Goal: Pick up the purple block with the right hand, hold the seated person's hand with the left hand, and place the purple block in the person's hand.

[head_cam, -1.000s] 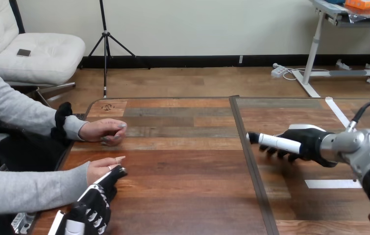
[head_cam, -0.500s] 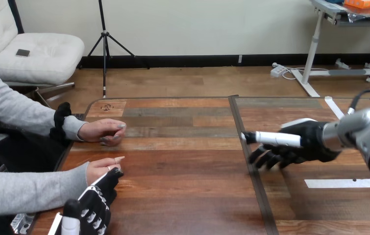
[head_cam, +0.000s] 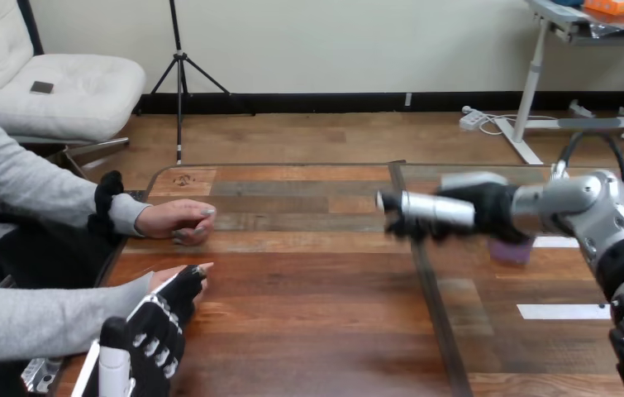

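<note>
While my right hand [head_cam: 457, 212] hovers just left of the purple block [head_cam: 511, 251], I cannot tell its grip; left hand [head_cam: 156, 337] touches the person's nearer hand [head_cam: 163, 281], grip likewise unclear.

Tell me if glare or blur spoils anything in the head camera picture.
Head view: the right hand is smeared, its pose unreadable. Head view: a pale sheen lies on the right part of the table, and the purple block there looks washed out, partly hidden behind the right hand. Head view: the left hand is crisp.
</note>
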